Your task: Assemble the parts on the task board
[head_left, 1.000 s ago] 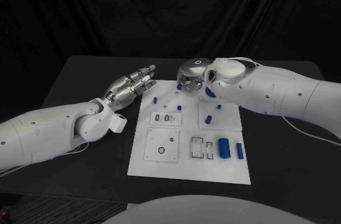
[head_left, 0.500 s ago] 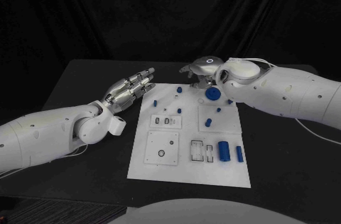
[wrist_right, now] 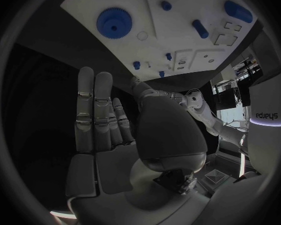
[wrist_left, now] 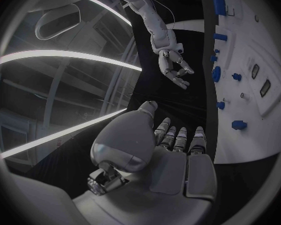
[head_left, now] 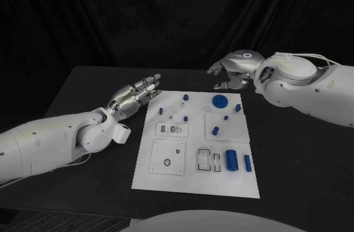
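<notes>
Black bench: my right robot hand (head_left: 235, 67) has lifted off the board (head_left: 199, 140), fingers spread, gear (head_left: 220, 100) lying near its far right corner; left robot hand (head_left: 135, 94) spread, idle.

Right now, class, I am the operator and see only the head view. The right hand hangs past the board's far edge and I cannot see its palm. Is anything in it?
Observer: No. The right wrist view shows the right hand with a bare palm, its fingers straight and holding nothing.
Operator: And the left hand, by the board's far left corner?
Observer: The left wrist view shows the left hand with fingers stretched out side by side, nothing in them.
Operator: What is the blue disc near the right hand?
Observer: In the right wrist view it is a toothed gear with a centre hole, lying flat on the task board.
</notes>
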{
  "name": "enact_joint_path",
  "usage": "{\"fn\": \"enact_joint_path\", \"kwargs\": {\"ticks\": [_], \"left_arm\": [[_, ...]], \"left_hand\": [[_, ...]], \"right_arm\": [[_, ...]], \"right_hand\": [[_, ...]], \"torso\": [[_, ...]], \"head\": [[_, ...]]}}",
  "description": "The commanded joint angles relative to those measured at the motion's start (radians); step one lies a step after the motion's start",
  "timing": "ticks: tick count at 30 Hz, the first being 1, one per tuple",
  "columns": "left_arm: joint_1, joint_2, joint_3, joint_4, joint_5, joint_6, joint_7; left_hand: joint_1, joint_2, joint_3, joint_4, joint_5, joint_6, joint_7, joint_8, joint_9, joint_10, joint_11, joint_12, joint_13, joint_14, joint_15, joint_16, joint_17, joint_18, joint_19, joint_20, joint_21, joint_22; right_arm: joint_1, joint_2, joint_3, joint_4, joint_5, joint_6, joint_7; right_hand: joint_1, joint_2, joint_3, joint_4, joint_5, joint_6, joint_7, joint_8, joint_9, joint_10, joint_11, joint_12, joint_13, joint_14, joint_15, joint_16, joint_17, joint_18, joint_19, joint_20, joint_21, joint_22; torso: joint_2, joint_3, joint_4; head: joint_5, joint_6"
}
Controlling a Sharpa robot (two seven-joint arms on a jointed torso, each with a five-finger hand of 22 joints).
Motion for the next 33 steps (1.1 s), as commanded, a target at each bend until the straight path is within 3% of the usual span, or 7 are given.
{"fn": "enact_joint_path", "kwargs": {"ticks": [1,5,8,13,16,28,33], "left_arm": [[0.000,0.001,0.001,0.005,0.000,0.009,0.020],[0.000,-0.001,0.001,0.007,0.000,0.011,0.020],[0.000,0.000,0.001,0.007,0.000,0.013,0.021],[-0.001,0.002,0.001,0.008,0.000,0.016,0.022],[-0.001,0.001,0.001,0.009,0.000,0.017,0.022],[-0.001,0.003,0.001,0.007,0.000,0.023,0.020],[-0.001,0.002,0.001,0.006,0.000,0.024,0.019]], "left_hand": [[-0.006,0.000,0.006,0.000,0.007,0.005,-0.002,0.006,0.001,0.000,0.002,0.004,0.001,-0.002,0.009,-0.004,-0.002,0.011,0.001,0.010,-0.003,-0.001],[-0.005,0.000,0.007,0.000,0.007,0.006,-0.002,0.006,0.001,0.000,0.002,0.004,0.001,-0.002,0.012,-0.004,-0.002,0.011,0.001,0.011,-0.003,-0.001],[-0.005,0.000,0.007,0.000,0.007,0.006,-0.002,0.006,0.001,0.000,0.002,0.004,0.001,-0.002,0.012,-0.004,-0.002,0.011,0.001,0.011,-0.003,-0.001],[-0.005,0.001,0.008,-0.001,0.007,0.006,-0.002,0.006,0.001,0.000,0.002,0.004,0.001,-0.002,0.013,-0.004,-0.002,0.011,0.001,0.012,-0.003,-0.001],[-0.005,0.001,0.009,-0.001,0.007,0.006,-0.002,0.006,0.001,0.000,0.002,0.004,0.001,-0.002,0.014,-0.004,-0.002,0.011,0.001,0.012,-0.003,-0.001],[-0.004,0.002,0.013,-0.002,0.008,0.006,-0.001,0.006,0.001,0.000,0.003,0.004,0.001,-0.002,0.017,-0.004,-0.002,0.011,0.002,0.014,-0.002,0.000],[-0.004,0.002,0.013,-0.002,0.008,0.006,-0.001,0.006,0.001,0.000,0.003,0.004,0.001,-0.002,0.017,-0.004,-0.002,0.011,0.002,0.014,-0.002,0.000]], "right_arm": [[-0.012,-0.031,0.000,0.024,-0.003,0.076,-0.051],[-0.029,-0.042,0.000,0.014,-0.003,0.098,-0.055],[-0.049,-0.038,0.000,-0.010,-0.003,0.113,-0.056],[-0.079,-0.028,0.000,-0.039,-0.003,0.110,-0.045],[-0.092,-0.020,0.000,-0.054,-0.003,0.107,-0.037],[-0.111,0.003,0.000,-0.083,-0.003,0.071,-0.014],[-0.112,0.005,0.000,-0.087,-0.003,0.048,-0.010]], "right_hand": [[0.011,0.004,-0.008,-0.003,0.018,0.010,0.002,-0.004,-0.001,-0.010,0.000,0.006,-0.001,0.000,-0.001,0.013,0.009,0.010,0.005,-0.002,0.006,0.007],[0.028,0.009,-0.008,-0.010,0.037,0.028,0.005,-0.003,0.001,-0.014,0.000,0.010,-0.001,-0.009,0.000,0.015,0.007,0.010,0.002,-0.002,0.006,0.015],[0.031,0.012,-0.010,-0.010,0.039,0.039,0.011,-0.001,0.002,-0.016,0.001,0.011,-0.001,-0.017,0.001,0.008,-0.001,0.009,-0.001,-0.001,0.005,0.017],[0.033,0.014,-0.011,-0.010,0.040,0.069,0.015,0.004,0.005,-0.018,0.001,0.013,-0.001,-0.021,0.001,0.012,0.002,0.009,-0.004,-0.001,0.005,0.021],[0.038,0.016,-0.013,-0.012,0.046,0.099,0.017,0.010,0.009,-0.017,0.002,0.017,0.000,-0.023,0.002,0.017,0.005,0.009,-0.006,0.000,0.005,0.025],[0.077,0.029,-0.002,-0.042,0.134,0.111,0.025,0.001,0.005,-0.007,0.004,0.040,0.001,-0.051,0.004,0.011,-0.012,0.009,-0.022,0.003,0.002,0.051],[0.082,0.033,0.029,-0.048,0.179,0.083,0.030,-0.005,0.001,0.122,-0.013,0.143,0.043,-0.124,0.008,-0.032,-0.034,0.008,-0.076,0.006,-0.028,0.059]], "torso": [[-0.001,-0.0004,-0.0038],[-0.001,-0.0011,-0.0030],[-0.001,-0.0001,-0.0077],[-0.002,0.0011,-0.0032],[-0.002,0.0019,-0.0055],[-0.003,0.0007,-0.0045],[-0.002,0.0009,-0.0036]], "head": [[0.001,0.005],[-0.002,0.008],[-0.004,0.011],[-0.006,0.014],[-0.005,0.015],[-0.006,0.015],[-0.003,0.016]]}}
